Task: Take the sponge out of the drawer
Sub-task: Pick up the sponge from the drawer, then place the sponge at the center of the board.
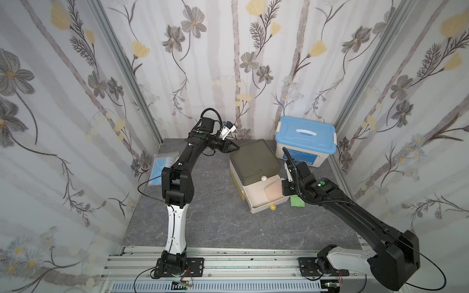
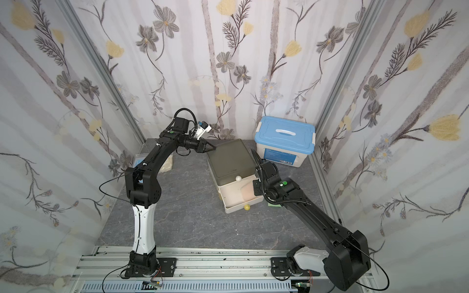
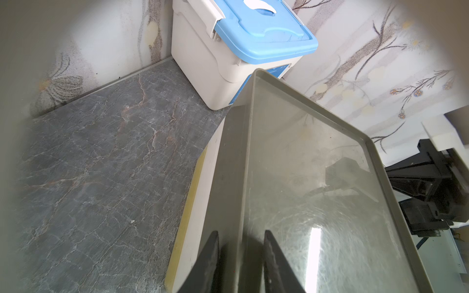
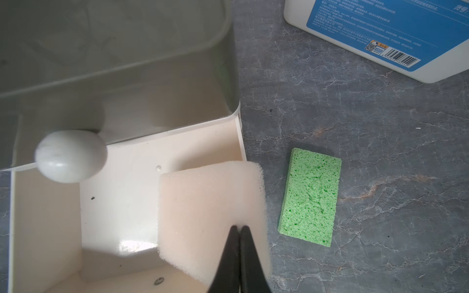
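The right end effector (image 4: 239,229) is pinched shut on the pale sponge (image 4: 208,197), right at its tips, inside the open drawer (image 4: 114,203) by the wall nearest that arm. A straight lift seems next. The left end effector (image 3: 241,233) clamps the cabinet (image 3: 304,165) rim.

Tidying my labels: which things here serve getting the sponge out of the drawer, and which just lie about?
Job: pale sponge, drawer, cabinet, right claw, left claw.
Lying about: green sponge, blue-lidded bin, mask bag.

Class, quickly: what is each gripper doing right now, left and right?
Left gripper: closed on the cabinet rim.
Right gripper: closed, pinching the pink sponge.
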Motion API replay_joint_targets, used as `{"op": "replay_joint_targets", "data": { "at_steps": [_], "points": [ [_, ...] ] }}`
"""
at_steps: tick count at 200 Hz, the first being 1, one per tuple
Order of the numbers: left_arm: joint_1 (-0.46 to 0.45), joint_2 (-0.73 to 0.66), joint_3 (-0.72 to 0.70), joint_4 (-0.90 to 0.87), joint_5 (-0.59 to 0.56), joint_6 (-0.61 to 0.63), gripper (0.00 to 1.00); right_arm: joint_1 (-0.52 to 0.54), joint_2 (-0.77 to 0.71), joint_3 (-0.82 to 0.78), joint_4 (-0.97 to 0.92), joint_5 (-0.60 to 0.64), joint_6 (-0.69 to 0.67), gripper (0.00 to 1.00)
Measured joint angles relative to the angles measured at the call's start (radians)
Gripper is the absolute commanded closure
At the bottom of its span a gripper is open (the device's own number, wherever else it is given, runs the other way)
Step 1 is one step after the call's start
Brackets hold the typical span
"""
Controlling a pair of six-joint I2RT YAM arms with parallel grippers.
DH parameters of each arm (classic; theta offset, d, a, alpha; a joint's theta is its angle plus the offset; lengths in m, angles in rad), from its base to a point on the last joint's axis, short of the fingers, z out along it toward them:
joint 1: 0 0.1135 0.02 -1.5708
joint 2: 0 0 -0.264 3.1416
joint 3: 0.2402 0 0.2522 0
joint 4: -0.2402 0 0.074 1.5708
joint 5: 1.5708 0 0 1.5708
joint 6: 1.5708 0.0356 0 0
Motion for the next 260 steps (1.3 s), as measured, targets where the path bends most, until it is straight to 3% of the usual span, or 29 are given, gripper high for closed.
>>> {"op": "replay_joint_targets", "data": {
  "at_steps": [55, 119, 174, 217, 260],
  "points": [
    [0.000, 0.001, 0.000, 0.000, 0.001, 0.000, 0.69, -0.023, -0.132, -0.002, 0.000, 0.015, 0.055, 1.00],
    [0.000, 0.002, 0.000, 0.002, 0.002, 0.000, 0.69, -0.110, -0.370, -0.156, 0.008, 0.077, 0.231, 1.00],
    [0.000, 0.002, 0.000, 0.003, 0.005, -0.001, 0.69, -0.127, -0.522, -0.230, 0.006, 0.241, 0.402, 1.00],
    [0.000, 0.002, -0.002, 0.006, 0.009, -0.002, 0.70, -0.196, -0.549, -0.359, 0.016, 0.342, 0.581, 1.00],
    [0.000, 0.002, -0.005, 0.013, 0.016, -0.008, 0.70, -0.328, -0.535, -0.508, 0.122, 0.339, 0.742, 1.00]
  ]
}}
